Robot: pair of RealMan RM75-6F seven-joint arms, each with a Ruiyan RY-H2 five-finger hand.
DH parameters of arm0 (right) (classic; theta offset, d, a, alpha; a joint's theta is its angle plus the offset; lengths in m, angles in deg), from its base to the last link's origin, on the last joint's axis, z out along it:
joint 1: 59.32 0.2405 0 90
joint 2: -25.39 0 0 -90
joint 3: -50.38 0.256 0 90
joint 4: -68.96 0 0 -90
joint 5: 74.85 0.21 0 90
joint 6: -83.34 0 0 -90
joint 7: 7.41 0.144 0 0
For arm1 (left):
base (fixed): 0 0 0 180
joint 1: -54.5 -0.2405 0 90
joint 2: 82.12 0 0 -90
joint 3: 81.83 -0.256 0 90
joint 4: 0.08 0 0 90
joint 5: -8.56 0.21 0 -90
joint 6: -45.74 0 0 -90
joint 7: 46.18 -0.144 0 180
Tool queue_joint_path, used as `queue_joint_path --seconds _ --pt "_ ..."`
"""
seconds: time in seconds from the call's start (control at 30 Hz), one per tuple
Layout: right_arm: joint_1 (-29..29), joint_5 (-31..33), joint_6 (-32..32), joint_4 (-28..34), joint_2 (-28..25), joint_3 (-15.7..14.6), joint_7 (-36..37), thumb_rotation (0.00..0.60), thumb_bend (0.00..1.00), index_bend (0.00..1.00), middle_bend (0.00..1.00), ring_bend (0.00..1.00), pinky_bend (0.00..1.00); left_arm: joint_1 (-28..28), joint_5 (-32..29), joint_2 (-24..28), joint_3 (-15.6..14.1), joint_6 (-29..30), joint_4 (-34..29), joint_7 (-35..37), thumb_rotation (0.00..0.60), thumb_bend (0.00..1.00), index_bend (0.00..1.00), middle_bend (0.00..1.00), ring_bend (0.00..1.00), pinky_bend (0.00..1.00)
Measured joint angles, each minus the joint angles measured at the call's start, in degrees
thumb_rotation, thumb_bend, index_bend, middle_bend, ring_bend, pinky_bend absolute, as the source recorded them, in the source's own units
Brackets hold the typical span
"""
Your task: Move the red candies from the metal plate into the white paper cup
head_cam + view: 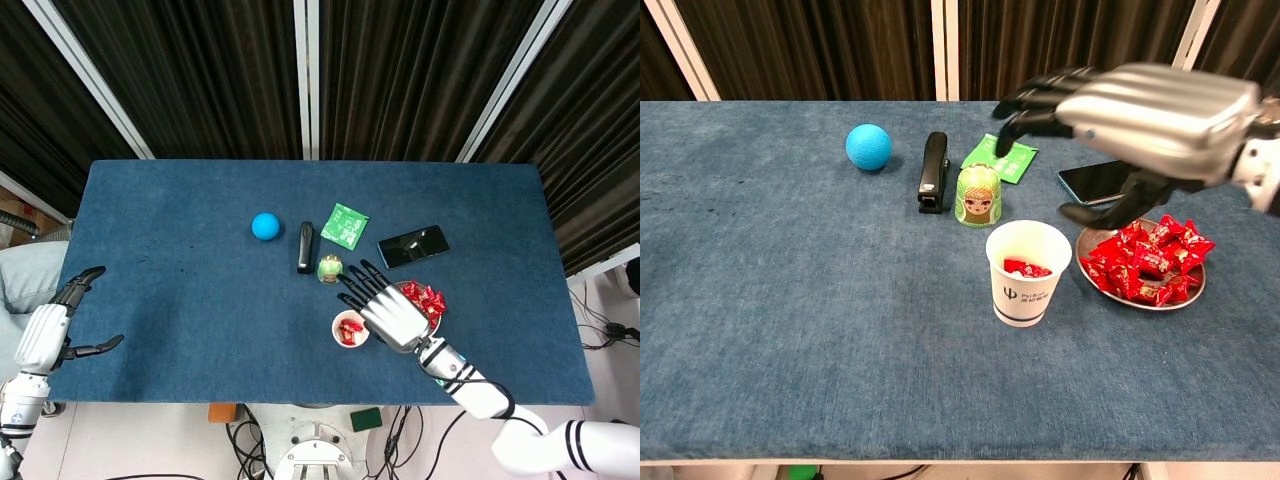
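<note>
Hovering over the white paper cup (1029,272), right hand (1145,110) has its fingers spread, holding nothing.
Two red candies are in; most remain on the metal plate (1142,299) (just beside the cup).

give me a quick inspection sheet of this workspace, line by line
surface: blue cloth table, flat, no spills seen
job's things: white paper cup upright with red candies inside; metal plate to its right, apart, piled with more red candies
clutter: blue ball, black stapler, green packet, small doll figure, phone, all behind the cup
hands: right hand above cup and plate, fingers spread, holding nothing; left hand at the table's left edge, fingers apart, empty
cables: loose cables on the floor at right, more under the near edge
surroundings: dark curtains behind the table
</note>
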Motion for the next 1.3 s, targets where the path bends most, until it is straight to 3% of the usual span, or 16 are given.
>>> queue_joint_path --seconds 0.17,0.43,0.63,0.97,1.3 --pt "-2.43 1.61 -1.83 -1.3 -3.41 -0.6 1.22 0.6 0.38 0.25 0.05 0.0 0.0 0.06 0.12 -0.12 -0.11 -0.24 0.01 -0.1 0.6 0.09 0.12 0.11 0.12 0.25" --pt "-5.67 10.1 -0.87 -7.06 -6.11 -1.35 3.07 0.6 0.33 0.23 0.03 0.0 0.0 0.54 0.32 -0.69 -0.17 -0.92 -0.02 -0.55 0.6 0.1 0.12 0.11 0.12 0.25" --pt "-7.27 13.93 0.51 -10.95 -5.73 -1.76 4.79 0.6 0.32 0.23 0.02 0.0 0.0 0.77 0.18 -0.73 -0.26 -1.53 -0.12 -0.91 0.6 0.09 0.12 0.11 0.12 0.25" --pt "-7.98 13.98 2.42 -14.28 -3.56 -2.71 6.58 0.6 0.32 0.24 0.01 0.0 0.0 0.89 -0.01 -0.95 -0.34 -1.87 0.01 -0.94 0.6 0.1 0.12 0.11 0.12 0.25" --pt "-7.51 14.83 4.06 -17.04 -0.87 -2.27 6.41 0.6 0.32 0.32 0.02 0.0 0.0 0.79 -0.27 -0.96 -0.4 -1.92 0.5 -0.45 0.6 0.09 0.12 0.11 0.12 0.25"
